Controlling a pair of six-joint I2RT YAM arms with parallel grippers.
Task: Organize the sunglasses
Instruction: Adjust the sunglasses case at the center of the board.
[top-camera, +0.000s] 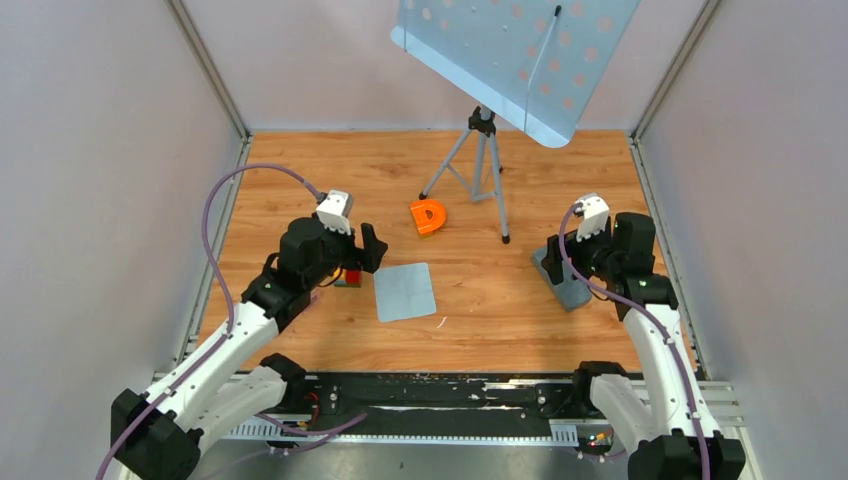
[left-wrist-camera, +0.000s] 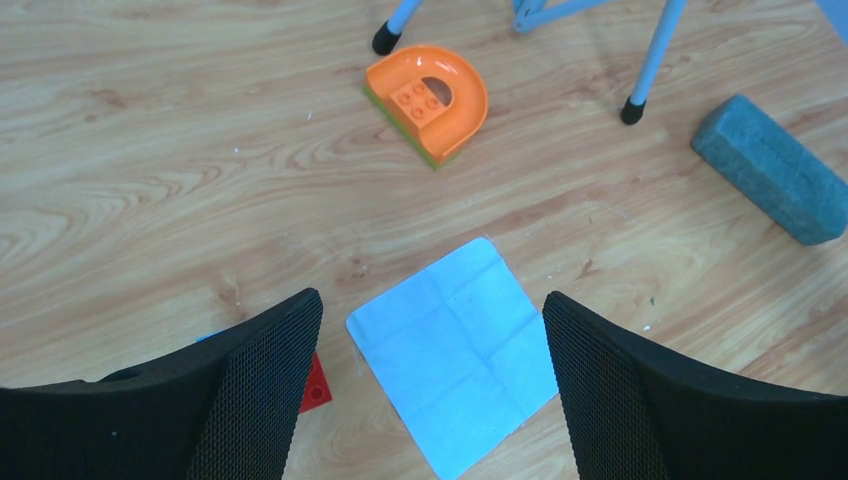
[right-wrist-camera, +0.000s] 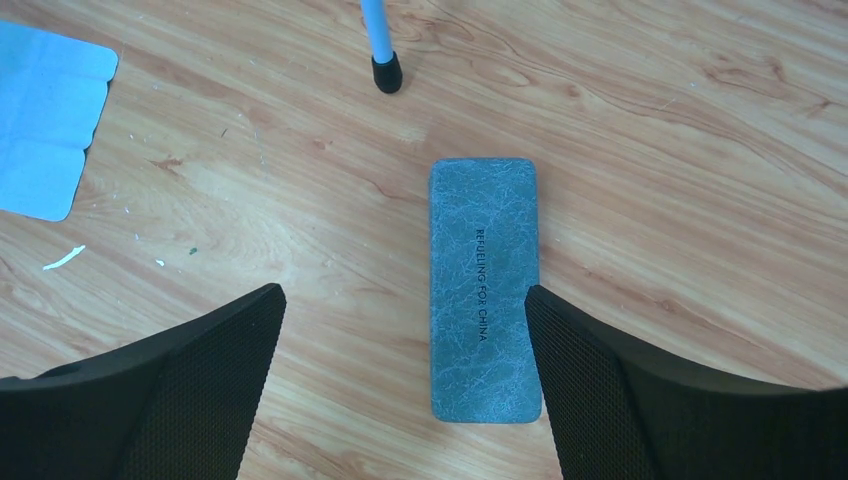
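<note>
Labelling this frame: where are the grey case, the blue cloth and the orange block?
grey case (right-wrist-camera: 484, 290), right wrist view, middle of its top face.
blue cloth (left-wrist-camera: 455, 350), left wrist view, centre of the fabric.
orange block (left-wrist-camera: 416, 98), left wrist view, its studded part.

Wood-grain table (top-camera: 300, 170) — flat blue cloth (top-camera: 405, 291), closed grey case (right-wrist-camera: 484, 290), orange D-shaped block (left-wrist-camera: 428, 100), small red block (left-wrist-camera: 314, 385), tripod (top-camera: 483, 128).
</note>
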